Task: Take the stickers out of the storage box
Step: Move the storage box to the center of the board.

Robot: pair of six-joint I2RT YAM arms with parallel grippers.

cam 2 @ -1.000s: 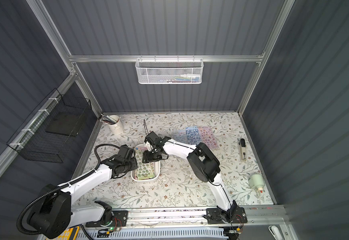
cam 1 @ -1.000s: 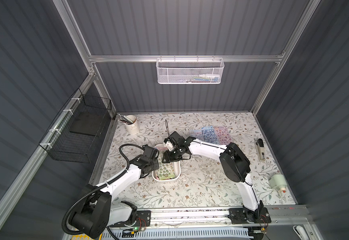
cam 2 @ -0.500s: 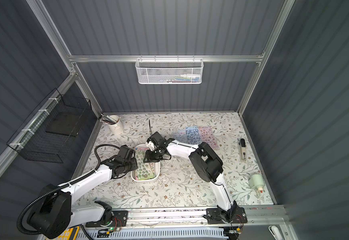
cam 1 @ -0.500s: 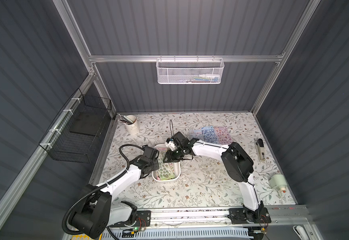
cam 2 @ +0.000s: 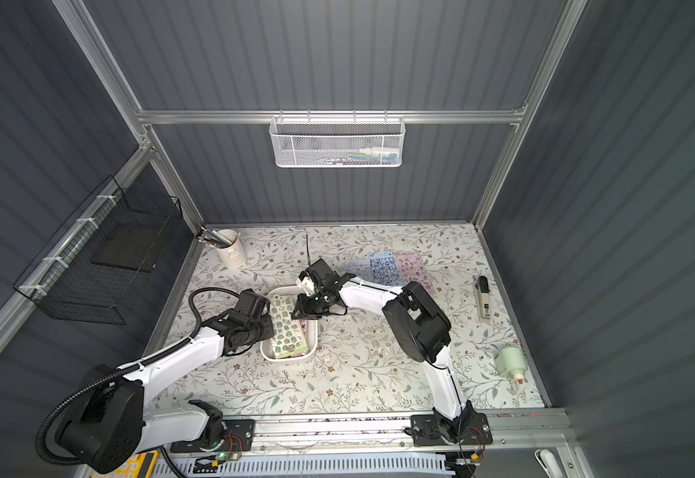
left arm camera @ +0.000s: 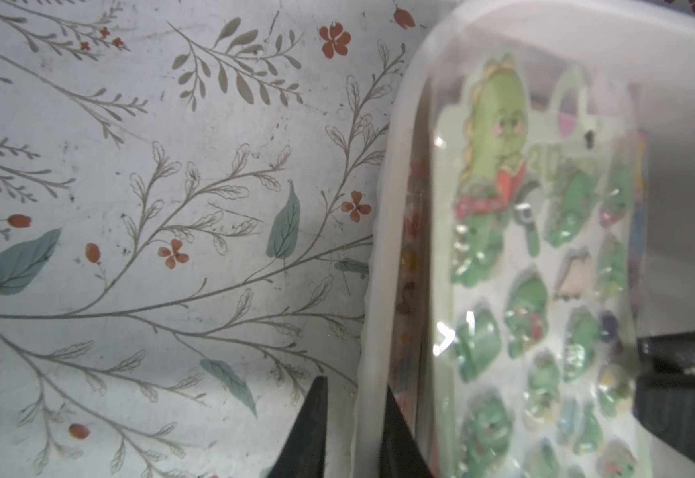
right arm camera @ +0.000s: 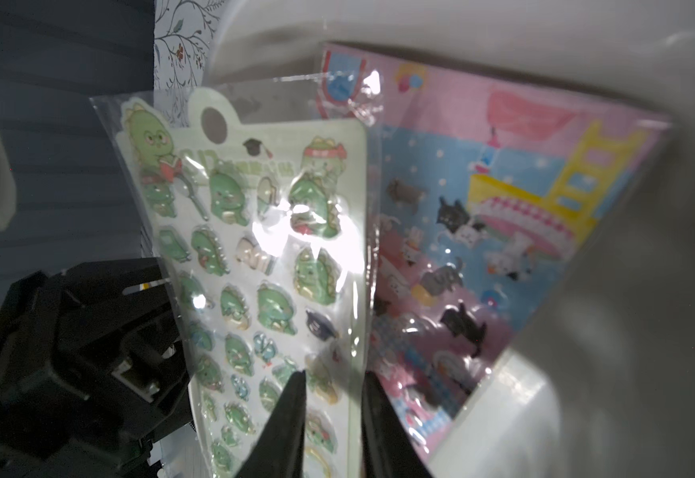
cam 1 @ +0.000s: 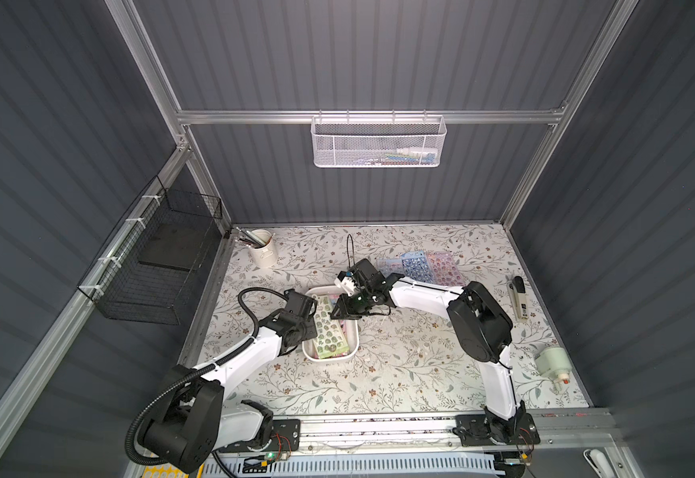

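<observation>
- Across the floral tabletop [cam 1: 399,372], nothing loose has shifted in the past second. Three sticker sheets [cam 1: 415,265] lie side by side near the back, well apart from the box, so part of your job looks done.
- Your right arm [cam 1: 424,291] has crept only slightly, its wrist over the box's far end. Your left arm [cam 1: 250,351] has not moved.
- The storage box [cam 1: 352,339] sits near the middle of the tabletop, between the two wrists, and it is not yet empty.
- Inside it, a green sticker sheet [cam 1: 328,327] in a clear sleeve lies on top. From the right wrist it looks tilted, with a pink sheet [right arm camera: 482,231] beneath it. From the left wrist, a reddish sheet edge [left arm camera: 410,256] shows along the wall. You cannot count how many remain.
- The left fingers [left arm camera: 310,438] stay clamped on the box's long wall, one outside and one inside, which should keep it from sliding.
- The real change is at the right fingers [right arm camera: 290,430]. They have drawn in from a wide spread to a narrow gap, and the green sheet's long edge runs through that gap.
- You cannot tell whether they have bitten on the sleeve yet. Treat this as the start of the next pull, and watch for the glossy sleeve slipping or dragging the pink sheet along.
</observation>
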